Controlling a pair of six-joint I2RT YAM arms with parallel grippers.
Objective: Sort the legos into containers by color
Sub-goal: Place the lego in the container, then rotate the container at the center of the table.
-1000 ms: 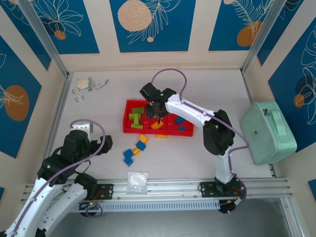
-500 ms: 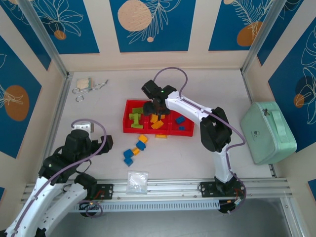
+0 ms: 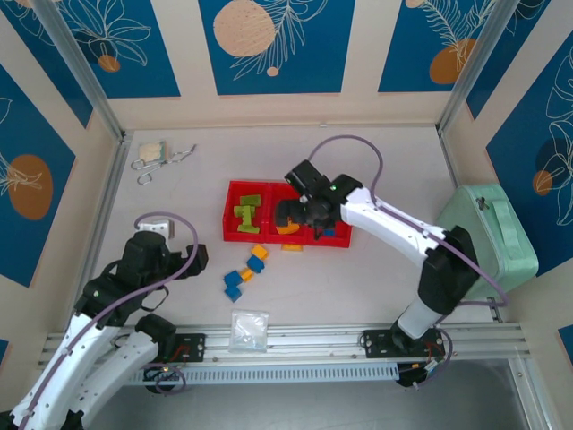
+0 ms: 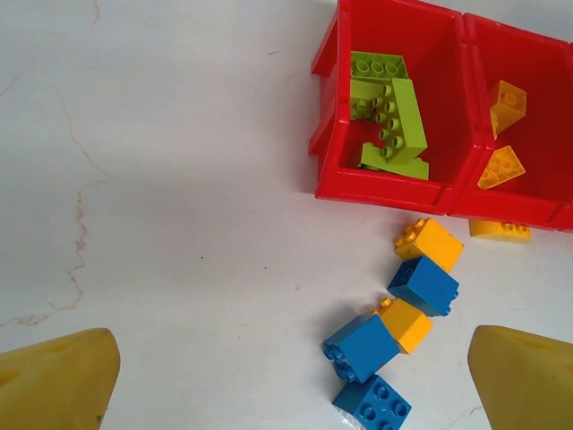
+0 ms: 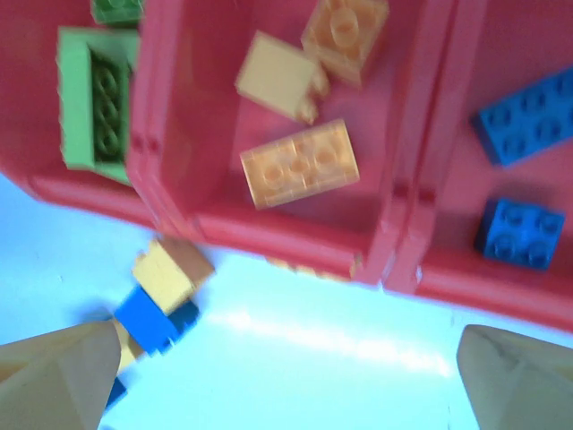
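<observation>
Red tray with lime green legos, orange-yellow legos, blue legos; mint-green case; blue leaf-patterned wall panels.

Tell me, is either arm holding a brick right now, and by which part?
Nothing is held. The left gripper and right gripper both have jaws spread wide with nothing between them.

You've got a mint-green case far right, a clear bag up front, metal clips back-left.

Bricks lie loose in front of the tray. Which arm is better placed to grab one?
Right, probably: the right gripper, open, hangs over the near edge of the tray beside the loose bricks. The left gripper, also open, sits farther from the tray.
</observation>
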